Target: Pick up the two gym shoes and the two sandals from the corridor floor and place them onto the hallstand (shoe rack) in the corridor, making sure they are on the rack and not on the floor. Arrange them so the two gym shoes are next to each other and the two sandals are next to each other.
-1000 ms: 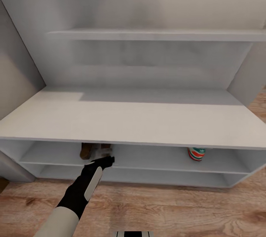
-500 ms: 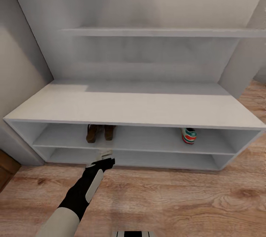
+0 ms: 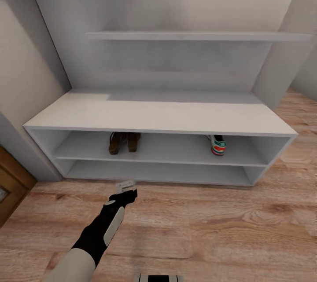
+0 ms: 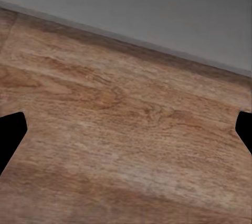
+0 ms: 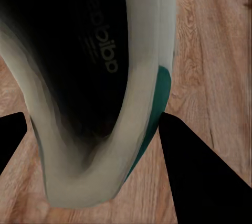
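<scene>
The white hallstand (image 3: 176, 117) stands against the wall. On its upper open shelf, left of middle, the two brown sandals (image 3: 124, 141) lie side by side. One gym shoe (image 3: 217, 144) sits on the same shelf toward the right, heel outward. My left gripper (image 3: 125, 185) hovers over the floor just in front of the rack, below the sandals; in the left wrist view it (image 4: 126, 129) is open, with bare floorboards between its fingers. In the right wrist view my right gripper (image 5: 100, 145) is shut on the other gym shoe (image 5: 105, 77), white with a green stripe.
A plain white wall shelf (image 3: 193, 35) hangs above the rack. Wooden floor (image 3: 198, 229) spreads in front of it. A brown wooden panel (image 3: 11, 181) stands at the left edge, and beige wall closes in the left side.
The whole view has pulled back from the rack, so more floor shows. My left gripper, at the sandals' shelf edge a second ago, is now out over the floor.
</scene>
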Controlling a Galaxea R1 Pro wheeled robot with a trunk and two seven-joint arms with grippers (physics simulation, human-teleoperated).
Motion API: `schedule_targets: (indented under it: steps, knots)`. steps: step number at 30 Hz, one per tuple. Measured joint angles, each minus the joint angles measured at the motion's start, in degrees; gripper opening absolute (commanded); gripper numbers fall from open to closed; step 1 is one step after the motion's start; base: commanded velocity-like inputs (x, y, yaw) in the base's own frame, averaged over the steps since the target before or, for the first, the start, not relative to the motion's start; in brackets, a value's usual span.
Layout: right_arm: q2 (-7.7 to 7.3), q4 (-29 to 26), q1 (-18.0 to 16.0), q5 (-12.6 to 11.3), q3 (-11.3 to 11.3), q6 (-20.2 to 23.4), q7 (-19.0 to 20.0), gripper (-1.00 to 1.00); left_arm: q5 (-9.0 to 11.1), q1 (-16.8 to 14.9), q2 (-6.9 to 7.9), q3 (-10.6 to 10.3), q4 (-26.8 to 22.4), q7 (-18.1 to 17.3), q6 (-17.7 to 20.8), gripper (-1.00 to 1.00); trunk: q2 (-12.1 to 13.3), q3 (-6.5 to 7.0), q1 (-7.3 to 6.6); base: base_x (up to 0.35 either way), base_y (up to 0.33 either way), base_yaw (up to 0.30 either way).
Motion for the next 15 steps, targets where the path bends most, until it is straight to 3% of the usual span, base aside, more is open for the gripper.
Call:
schedule_targets:
  steps: [4,15]
  knots:
    - [0.00,0.0,0.0,0.0,0.0,0.0,0.0,-1.00,0.0,0.0,0.01,0.0,0.1,0.0,0.0,1.00,0.0,0.00,-0.01,-0.254,0.000,0.000]
    - [0.00,0.0,0.0,0.1,0.1,0.2,-0.2,-1.00,0.2,0.0,-0.13,-0.7,0.1,0.0,0.0,1.00,0.0,0.00,-0.03,-0.006,-0.022,0.000]
